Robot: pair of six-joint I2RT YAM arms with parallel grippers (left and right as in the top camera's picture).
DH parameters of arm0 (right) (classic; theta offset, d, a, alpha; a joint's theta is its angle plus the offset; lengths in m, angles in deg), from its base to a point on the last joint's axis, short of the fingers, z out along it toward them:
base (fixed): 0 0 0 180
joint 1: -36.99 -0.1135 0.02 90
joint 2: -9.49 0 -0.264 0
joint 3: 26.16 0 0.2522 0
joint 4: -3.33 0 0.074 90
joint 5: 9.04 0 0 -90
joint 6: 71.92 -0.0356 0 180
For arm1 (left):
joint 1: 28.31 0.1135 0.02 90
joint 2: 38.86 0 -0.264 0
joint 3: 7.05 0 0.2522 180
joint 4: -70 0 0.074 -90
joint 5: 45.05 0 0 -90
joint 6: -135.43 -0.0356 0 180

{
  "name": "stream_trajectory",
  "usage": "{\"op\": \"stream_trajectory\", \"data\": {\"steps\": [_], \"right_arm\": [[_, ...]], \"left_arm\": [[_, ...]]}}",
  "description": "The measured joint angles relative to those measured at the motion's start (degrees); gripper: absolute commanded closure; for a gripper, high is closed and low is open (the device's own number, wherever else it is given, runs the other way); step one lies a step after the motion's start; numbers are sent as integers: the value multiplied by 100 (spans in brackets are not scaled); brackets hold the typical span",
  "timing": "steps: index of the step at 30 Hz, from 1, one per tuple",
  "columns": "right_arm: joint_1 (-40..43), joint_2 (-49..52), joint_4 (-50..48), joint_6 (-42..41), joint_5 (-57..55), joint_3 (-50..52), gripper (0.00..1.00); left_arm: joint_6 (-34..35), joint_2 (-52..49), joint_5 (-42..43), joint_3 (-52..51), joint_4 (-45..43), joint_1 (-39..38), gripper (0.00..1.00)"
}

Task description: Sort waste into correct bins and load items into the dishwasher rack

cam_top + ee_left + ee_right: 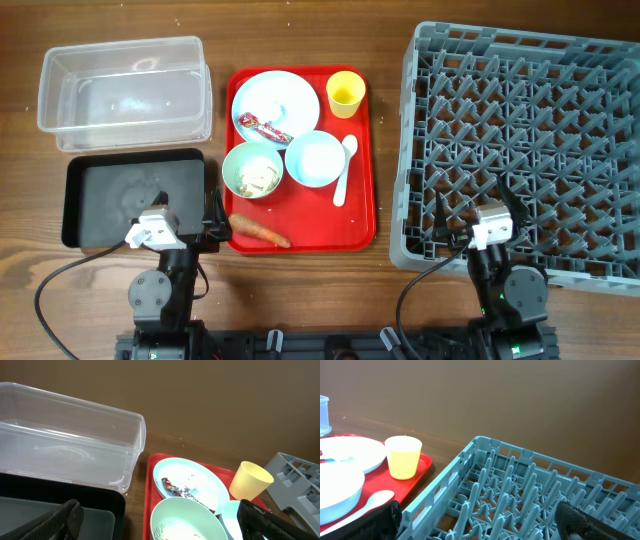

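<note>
Not started yet, by the look of it. Released and empty: left pincer (159,510), lower left of frame at the black tray's (100,200) bottom edge. Same for the right pincer (477,506), spread wide, grasping nothing, at the lower edge of the rack (540,130). Waste sitting on the red tray (360,200), centre of frame: wrapper (265,127) on the plate (290,95), rice scraps (262,177) in the green bowl (235,165), carrot (260,231) along the bottom rim. Biggest worry: racking that bowl before tipping it out, or spilling rice on the counter (320,290). Also risky: rolling the carrot off the rim, knocking the yellow cup (345,93) while reaching for the wrapper
</note>
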Motion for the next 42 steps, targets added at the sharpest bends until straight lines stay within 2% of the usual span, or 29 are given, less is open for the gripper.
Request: {"op": "stream_trajectory", "data": {"steps": [9,23,30,34,37,42], "right_arm": [[0,0,0,330,0,0,0],[0,0,2,348,57,0,0],[0,0,2,-772,103,0,0],[0,227,90,-1434,101,-50,0],[0,750,286,-1617,98,-476,0],[0,1958,1003,-1784,98,-1659,0]], "left_arm": [[0,0,-70,0,2,2,0],[0,0,-70,0,0,0,0],[111,-52,-68,0,2,0,0],[490,-496,-15,37,57,0,0],[605,-1025,90,330,463,2,0],[664,-2492,208,1840,1399,2,0]]}}
